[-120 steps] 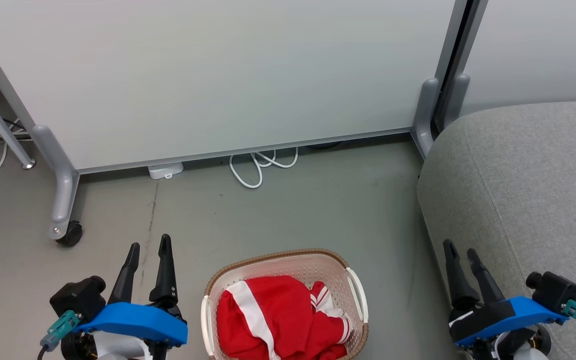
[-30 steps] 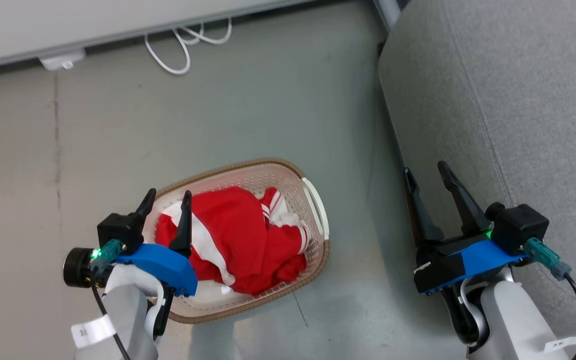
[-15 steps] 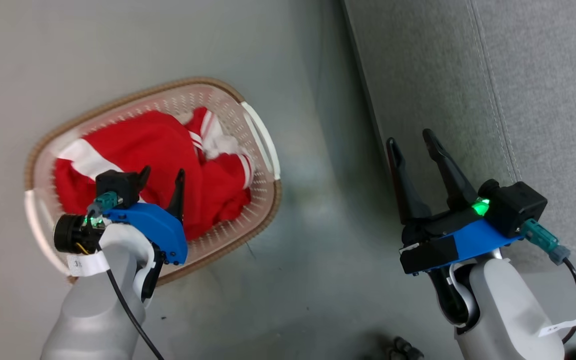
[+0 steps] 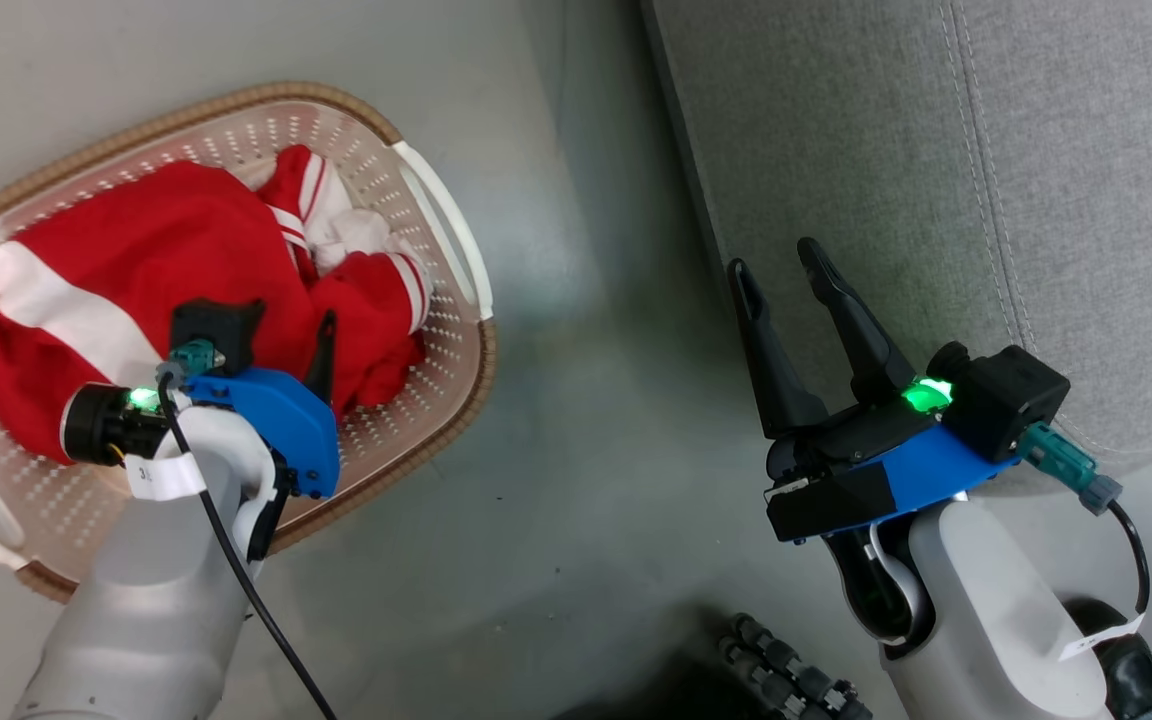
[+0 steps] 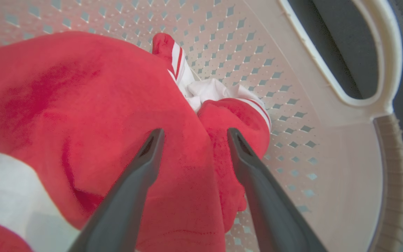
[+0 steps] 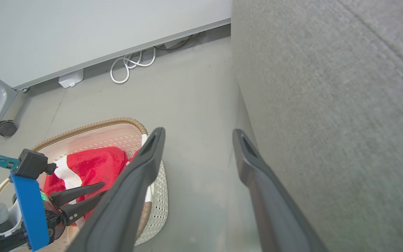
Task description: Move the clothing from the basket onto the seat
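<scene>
Your left end effector [image 5: 194, 134] points down into the basket [image 4: 441, 225], wide open and empty, with the red clothing [image 4: 186, 240] heaped just beneath its tips. Your right end effector [image 4: 776, 265] hangs open and empty above the floor [image 4: 586, 450], beside the seat [image 4: 936, 150].

Head camera looks down; all views share the basket [image 5: 292, 105], left wrist nearest.

Grey floor [image 4: 576, 400], a looped white cable [image 6: 127, 64] under a pale partition [image 6: 82, 28] (caster [image 6: 5, 128] at its foot)
</scene>
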### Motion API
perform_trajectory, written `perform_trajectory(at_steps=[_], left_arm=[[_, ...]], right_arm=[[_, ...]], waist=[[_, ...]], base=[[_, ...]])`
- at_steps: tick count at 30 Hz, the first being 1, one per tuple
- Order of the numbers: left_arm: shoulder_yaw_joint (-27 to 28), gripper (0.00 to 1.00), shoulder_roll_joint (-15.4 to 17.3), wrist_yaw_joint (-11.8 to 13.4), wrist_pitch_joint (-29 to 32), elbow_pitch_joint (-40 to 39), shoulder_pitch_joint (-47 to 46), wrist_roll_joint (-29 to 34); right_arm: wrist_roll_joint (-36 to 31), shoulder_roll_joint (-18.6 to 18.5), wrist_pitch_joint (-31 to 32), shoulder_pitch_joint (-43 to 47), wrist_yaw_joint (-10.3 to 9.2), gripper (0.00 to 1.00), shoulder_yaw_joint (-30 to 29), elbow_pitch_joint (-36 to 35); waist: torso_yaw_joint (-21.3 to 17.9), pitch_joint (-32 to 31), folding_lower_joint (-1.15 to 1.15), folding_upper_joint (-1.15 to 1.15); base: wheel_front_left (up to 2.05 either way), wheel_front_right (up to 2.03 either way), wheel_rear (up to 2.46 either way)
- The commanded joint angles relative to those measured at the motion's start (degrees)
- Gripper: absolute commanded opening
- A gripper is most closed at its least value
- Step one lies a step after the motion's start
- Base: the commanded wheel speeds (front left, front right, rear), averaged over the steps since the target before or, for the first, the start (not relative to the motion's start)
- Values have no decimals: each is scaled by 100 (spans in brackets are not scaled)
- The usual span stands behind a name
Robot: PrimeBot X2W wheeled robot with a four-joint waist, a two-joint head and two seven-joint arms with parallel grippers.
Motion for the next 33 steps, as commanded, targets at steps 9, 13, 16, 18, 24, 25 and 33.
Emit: perform_trajectory(at_steps=[9,13,16,18,24,25,33], left_arm=[[-220,100,46,538,169,504,-436,281],[-252,100,53,827,141,680,-534,328],[-234,100,60,952,99,768,-593,310],[-202,100,63,990,60,811,-626,260],[-124,100,123,1020,6,920,-694,141],[-117,100,134,1036,-6,935,-704,137],[-12,100,158,1089,-138,990,-781,-41]], right_arm=[[93,-4,-29,37,1,100,5,-171],[96,-4,-30,92,1,100,-26,-230],[112,-4,-30,82,1,100,-26,-240],[137,-4,-30,52,1,100,-6,-236],[167,-4,-30,-24,1,100,19,-218],[171,-4,-30,-37,1,100,17,-217],[203,-4,-31,-105,1,100,12,-227]], waist=[[-159,237,-1,0],[-146,281,-1,0],[-130,308,-1,0],[-122,322,-1,0],[-107,346,-1,0],[-106,348,-1,0],[-82,377,-1,0]], base=[[0,0,0],[0,0,0],[0,0,0],[0,0,0],[0,0,0],[0,0,0],[0,0,0]])
